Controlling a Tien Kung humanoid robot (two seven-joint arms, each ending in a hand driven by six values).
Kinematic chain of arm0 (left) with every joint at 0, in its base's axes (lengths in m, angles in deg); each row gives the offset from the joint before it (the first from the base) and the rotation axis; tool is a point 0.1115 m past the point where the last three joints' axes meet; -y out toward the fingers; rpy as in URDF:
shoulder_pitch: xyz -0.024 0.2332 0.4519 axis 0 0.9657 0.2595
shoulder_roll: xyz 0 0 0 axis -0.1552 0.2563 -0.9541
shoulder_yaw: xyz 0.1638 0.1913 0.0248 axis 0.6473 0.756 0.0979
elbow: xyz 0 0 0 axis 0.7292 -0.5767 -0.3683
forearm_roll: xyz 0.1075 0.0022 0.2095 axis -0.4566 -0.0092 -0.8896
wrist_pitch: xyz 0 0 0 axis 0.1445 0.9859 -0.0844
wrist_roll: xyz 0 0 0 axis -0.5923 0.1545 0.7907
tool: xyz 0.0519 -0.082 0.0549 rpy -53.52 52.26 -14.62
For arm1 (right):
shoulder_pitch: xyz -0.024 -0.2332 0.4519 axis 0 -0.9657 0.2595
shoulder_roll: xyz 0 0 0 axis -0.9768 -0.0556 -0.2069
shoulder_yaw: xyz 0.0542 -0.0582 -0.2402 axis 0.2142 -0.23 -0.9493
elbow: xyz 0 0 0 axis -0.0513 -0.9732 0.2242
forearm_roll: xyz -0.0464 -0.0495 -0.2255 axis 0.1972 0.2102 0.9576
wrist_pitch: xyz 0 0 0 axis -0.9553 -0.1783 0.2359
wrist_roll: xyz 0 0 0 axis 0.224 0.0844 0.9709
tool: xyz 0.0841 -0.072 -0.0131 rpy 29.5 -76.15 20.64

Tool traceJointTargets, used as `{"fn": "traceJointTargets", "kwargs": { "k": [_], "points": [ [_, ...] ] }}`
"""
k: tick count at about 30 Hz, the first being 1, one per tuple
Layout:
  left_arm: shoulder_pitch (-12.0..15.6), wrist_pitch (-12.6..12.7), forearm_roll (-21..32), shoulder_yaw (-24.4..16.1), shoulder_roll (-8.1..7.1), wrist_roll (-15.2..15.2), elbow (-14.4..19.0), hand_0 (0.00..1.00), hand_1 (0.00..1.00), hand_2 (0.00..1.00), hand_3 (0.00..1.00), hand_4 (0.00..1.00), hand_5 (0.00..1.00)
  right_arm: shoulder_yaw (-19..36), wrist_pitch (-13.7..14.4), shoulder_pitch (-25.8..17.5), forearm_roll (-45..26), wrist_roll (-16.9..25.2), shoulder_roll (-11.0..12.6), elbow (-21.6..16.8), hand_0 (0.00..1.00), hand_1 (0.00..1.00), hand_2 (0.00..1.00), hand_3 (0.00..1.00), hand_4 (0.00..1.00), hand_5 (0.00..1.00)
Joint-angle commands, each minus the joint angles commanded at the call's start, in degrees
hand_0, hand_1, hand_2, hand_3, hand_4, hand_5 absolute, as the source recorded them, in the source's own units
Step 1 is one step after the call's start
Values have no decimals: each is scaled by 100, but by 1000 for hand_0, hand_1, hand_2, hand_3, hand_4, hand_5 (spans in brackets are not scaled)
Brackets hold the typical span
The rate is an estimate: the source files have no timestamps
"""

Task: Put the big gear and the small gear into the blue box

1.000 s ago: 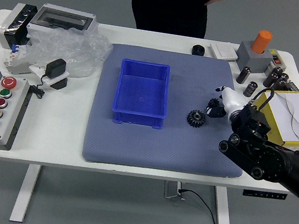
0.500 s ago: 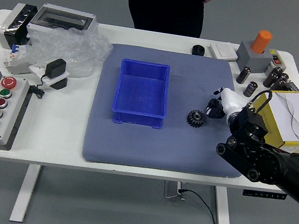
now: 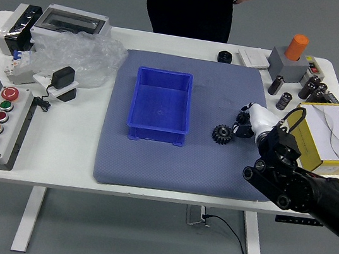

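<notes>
The black gear (image 3: 222,134) was seen on the grey-blue mat (image 3: 150,169), to the right of the blue box (image 3: 161,100) and apart from its wall. Whether it was the big or the small one could not be told, but the second gear could be made out; it was partly hidden at the right hand (image 3: 261,119). That hand was held low over the mat, just beside the fully visible gear, tipped toward it. Whether it was wide, narrow or holding anything could not be told from this view.

The step in hand was judged to be the picking of a gear. A grip across the rim was called for, with the neighbouring gear left unnudged, since such low, toothed parts could be tilted or pushed away by a sideways brush. A straight lift was then to be preferred, with the box's right wall cleared before any lowering, and the release made low inside, with room kept for both.

The widest stretch of mat for moving was offered on the near side. Less room was left on the right, where dark cylinders (image 3: 276,85) were stood and the yellow box (image 3: 336,140) was placed close to the wrist's cable loop (image 3: 299,110).
</notes>
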Motion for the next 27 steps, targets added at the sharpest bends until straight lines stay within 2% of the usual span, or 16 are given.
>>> {"fn": "traceJointTargets", "kwargs": {
  "k": [4,5,10,11,16,17,27],
  "points": [
    [-8,-3,-2,-2,4,3,0,757,740,764,814,594,133,-12,160,-21,120,73,-10,3,690,578,681,702,514,158],
    [-10,-4,-3,-3,6,3,0,757,740,763,812,597,132,-14,202,-26,148,91,-12,6,666,505,563,628,320,67],
    [-11,-3,-2,-3,7,2,0,757,740,763,812,597,132,-20,307,-47,246,118,-29,21,666,505,563,628,320,67],
    [-11,-3,-1,-3,7,2,0,756,739,763,811,600,131,-22,312,-52,256,116,-33,28,650,492,536,610,299,49],
    [-7,2,0,-1,7,0,0,756,739,763,811,600,131,-23,286,-76,202,110,-48,69,650,492,536,610,299,49],
    [-5,3,0,-1,8,-1,0,756,737,763,810,603,130,-21,275,-79,167,110,-51,80,648,502,570,624,289,50],
    [3,8,-2,-1,6,-3,0,755,736,763,809,607,130,47,208,-71,-51,111,-54,148,653,513,596,633,307,55]
  ]
}}
